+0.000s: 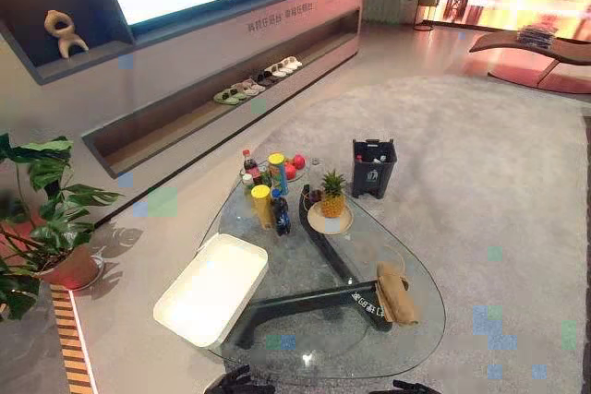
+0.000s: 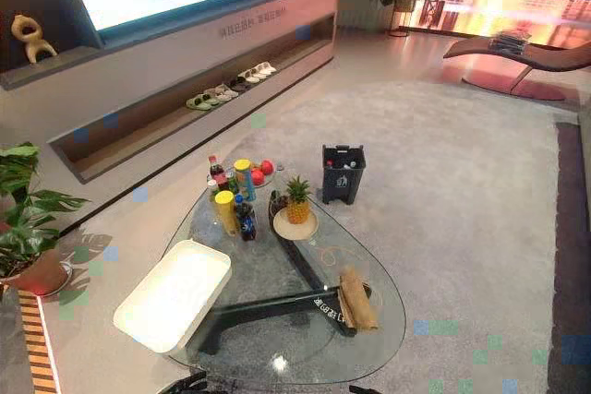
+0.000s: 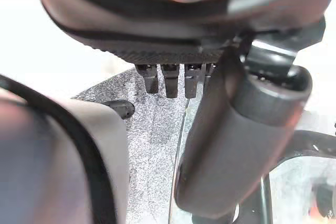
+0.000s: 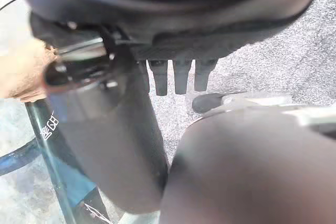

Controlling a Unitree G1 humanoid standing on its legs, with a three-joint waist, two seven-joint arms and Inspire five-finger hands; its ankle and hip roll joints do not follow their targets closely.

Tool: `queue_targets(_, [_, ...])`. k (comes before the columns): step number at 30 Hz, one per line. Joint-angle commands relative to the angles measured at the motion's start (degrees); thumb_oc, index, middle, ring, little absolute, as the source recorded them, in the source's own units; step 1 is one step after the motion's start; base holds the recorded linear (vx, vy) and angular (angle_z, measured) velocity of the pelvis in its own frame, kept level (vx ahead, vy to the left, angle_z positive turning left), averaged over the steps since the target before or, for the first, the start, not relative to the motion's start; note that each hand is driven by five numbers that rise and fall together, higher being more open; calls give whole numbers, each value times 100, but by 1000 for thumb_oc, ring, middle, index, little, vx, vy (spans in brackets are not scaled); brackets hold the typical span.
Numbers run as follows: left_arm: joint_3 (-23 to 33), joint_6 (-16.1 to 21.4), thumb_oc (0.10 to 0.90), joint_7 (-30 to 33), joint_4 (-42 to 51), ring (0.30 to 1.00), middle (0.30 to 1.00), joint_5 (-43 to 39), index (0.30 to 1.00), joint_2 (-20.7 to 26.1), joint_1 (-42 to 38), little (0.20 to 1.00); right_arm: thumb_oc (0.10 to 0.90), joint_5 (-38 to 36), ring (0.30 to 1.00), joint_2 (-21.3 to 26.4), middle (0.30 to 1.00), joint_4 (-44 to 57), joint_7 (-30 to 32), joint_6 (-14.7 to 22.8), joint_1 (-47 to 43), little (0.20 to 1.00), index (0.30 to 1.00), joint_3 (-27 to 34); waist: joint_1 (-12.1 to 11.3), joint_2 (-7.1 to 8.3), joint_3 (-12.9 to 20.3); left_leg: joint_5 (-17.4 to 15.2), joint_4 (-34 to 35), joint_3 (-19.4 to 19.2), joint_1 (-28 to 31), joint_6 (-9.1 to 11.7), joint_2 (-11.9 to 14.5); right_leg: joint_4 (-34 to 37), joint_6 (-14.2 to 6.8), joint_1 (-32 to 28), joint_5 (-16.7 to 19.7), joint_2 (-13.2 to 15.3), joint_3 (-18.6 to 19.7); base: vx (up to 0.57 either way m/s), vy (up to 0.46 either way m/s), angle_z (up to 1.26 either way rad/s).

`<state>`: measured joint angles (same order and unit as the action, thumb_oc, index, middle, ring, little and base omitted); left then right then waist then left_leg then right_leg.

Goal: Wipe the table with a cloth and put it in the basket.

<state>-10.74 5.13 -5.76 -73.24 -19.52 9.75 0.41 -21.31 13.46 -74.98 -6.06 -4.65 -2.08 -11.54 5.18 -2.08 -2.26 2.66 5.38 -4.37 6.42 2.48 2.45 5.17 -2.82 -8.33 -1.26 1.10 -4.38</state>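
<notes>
Grey carpet (image 1: 480,163), glass table (image 1: 371,248), tan cloth (image 1: 395,292) right, white basket (image 1: 212,288) left

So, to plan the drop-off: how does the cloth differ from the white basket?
The cloth is tan and soft, folded into a narrow strip; the basket is white, rigid and rectangular, open on top. The basket is much larger than the cloth. The cloth lies toward the robot's right, the basket toward its left. Both rest on the glass table, apart.
</notes>
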Motion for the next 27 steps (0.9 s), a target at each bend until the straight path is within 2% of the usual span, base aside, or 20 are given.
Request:
queue_targets(1, [11, -22, 800, -35, -363, 900, 900, -88, 900, -106, -562, 900, 800, 219, 900, 16, 900, -522, 70, -118, -191, 900, 900, -209, 53, 32, -43, -591, -46, -70, 27, -154, -291, -259, -408, 285, -95, 255, -214, -73, 161, -85])
queue_targets(18, [36, -36, 800, -105, -371, 900, 900, -137, 900, -99, -546, 900, 800, 259, 900, 21, 900, -511, 74, -79, -159, 900, 900, -206, 67, 31, -43, -597, -38, -96, 31, -150, -278, -247, -411, 277, -93, 259, -233, 0, 0, 0])
queue_targets(27, [41, -41, 800, -49, -381, 900, 900, -91, 900, -89, -555, 900, 800, 447, 900, 45, 900, -453, 287, 261, -191, 900, 900, -299, 54, 16, -64, -588, -48, -68, 13, -148, -285, -278, -405, 299, -105, 268, -226, 9, 2, 0])
